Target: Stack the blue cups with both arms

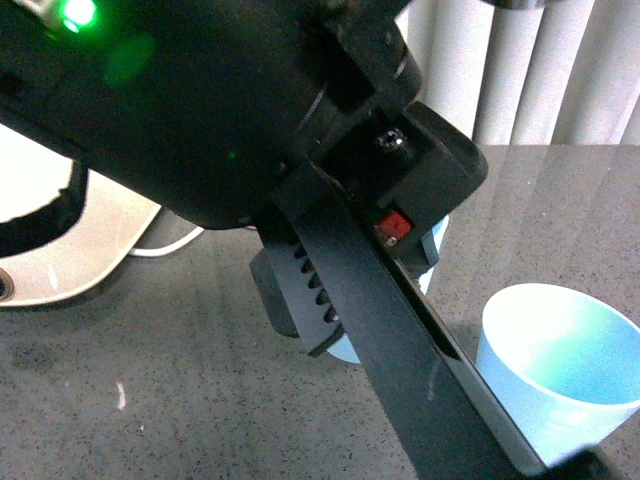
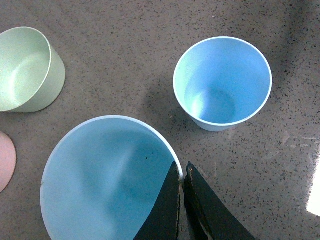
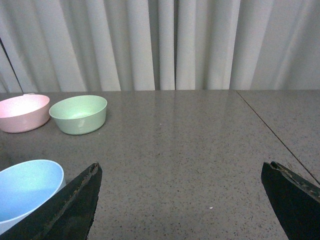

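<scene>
My left gripper (image 2: 181, 172) is shut on the rim of one light blue cup (image 2: 105, 180), one finger inside the wall and one outside. This cup hangs above the table. The other blue cup (image 2: 222, 82) stands upright on the grey table a little way off, empty and untouched. In the front view the left arm (image 1: 250, 120) fills most of the picture. Only slivers of the held cup (image 1: 436, 250) show behind it, and the standing cup (image 1: 560, 370) is at the right. My right gripper (image 3: 182, 200) is open and empty, low over the table, with a blue cup (image 3: 27, 187) just outside one finger.
A green bowl (image 2: 27, 70) and a pink bowl (image 2: 6, 160) sit side by side on the table beyond the cups, seen also in the right wrist view as the green bowl (image 3: 80, 114) and pink bowl (image 3: 22, 112). A white curtain (image 3: 165, 45) backs the table. A white device (image 1: 70, 250) lies at the left.
</scene>
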Robot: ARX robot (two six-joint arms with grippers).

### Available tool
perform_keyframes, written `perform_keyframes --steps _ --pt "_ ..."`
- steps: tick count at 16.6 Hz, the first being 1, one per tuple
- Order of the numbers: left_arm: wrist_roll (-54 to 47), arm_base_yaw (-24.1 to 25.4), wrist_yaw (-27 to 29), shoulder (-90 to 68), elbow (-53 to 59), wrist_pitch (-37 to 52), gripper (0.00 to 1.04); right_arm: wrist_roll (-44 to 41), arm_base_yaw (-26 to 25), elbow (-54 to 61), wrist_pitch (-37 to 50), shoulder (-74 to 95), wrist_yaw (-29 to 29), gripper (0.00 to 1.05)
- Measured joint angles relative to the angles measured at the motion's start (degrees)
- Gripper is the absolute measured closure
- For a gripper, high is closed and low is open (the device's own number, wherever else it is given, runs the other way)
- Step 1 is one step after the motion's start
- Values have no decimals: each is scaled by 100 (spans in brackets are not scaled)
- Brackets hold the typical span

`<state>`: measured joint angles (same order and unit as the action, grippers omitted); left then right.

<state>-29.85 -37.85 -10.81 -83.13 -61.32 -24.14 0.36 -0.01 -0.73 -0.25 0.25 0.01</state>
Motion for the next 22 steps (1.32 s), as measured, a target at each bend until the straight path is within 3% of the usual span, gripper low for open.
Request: perform_keyframes --steps 5,12,18,22 --pt "243 -236 -114 -254 188 197 103 0 0 0 0 0 0 7" --pt "243 -205 -11 -380 208 323 103 0 0 0 0 0 -2 7" --pt "229 442 37 -730 155 407 103 0 0 0 0 0 0 7" --pt "223 111 -118 -702 271 448 103 0 0 0 2 0 -2 7"
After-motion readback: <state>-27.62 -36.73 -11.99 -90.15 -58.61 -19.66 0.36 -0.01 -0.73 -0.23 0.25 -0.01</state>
